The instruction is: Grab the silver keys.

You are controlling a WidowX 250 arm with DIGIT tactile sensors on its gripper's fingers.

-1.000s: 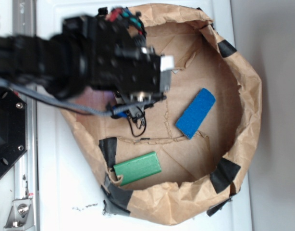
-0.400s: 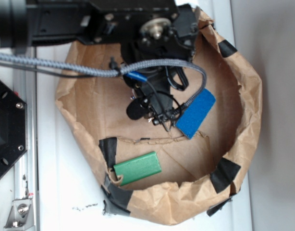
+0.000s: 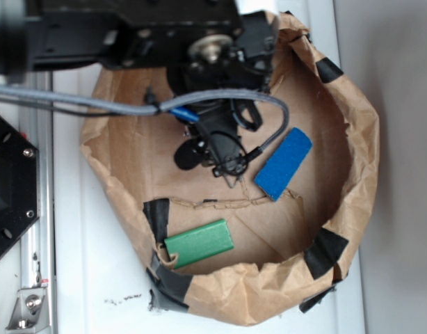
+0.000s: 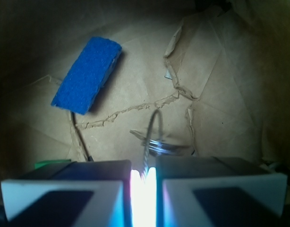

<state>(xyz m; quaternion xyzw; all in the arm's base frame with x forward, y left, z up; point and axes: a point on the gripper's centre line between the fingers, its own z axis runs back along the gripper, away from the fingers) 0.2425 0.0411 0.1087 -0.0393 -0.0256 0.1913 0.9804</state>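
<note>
Standing over the brown paper bag (image 3: pixel 352 181), the black robot arm (image 3: pixel 130 35) reaches down into its open mouth, with a grey braided cable (image 3: pixel 95 103) looped across the upper left of the opening. The gripper (image 3: pixel 231 167) is raised above the bag floor, near the middle. From the wrist view, the gripper (image 4: pixel 143 177) has its two fingers (image 4: pixel 64 189) drawn almost together, leaving only a thin bright slit between them. A wire ring runs up into that slit, and the silver keys (image 4: pixel 159 144) hang from it just ahead of the fingertips, so the fingers are clamped on the ring of the keys. In the exterior view the silver keys (image 3: pixel 232 179) appear only as a small glint at the gripper tip, too small to make out in detail; whether they touch the bag floor cannot be told. The blue block (image 3: pixel 283 163) lies flat just to the right of the gripper, apart from it. The green block (image 3: pixel 199 243) lies flat near the lower left wall of the bag, well apart from the gripper. Black tape patches (image 3: pixel 325 252) mark the bag rim.
</note>
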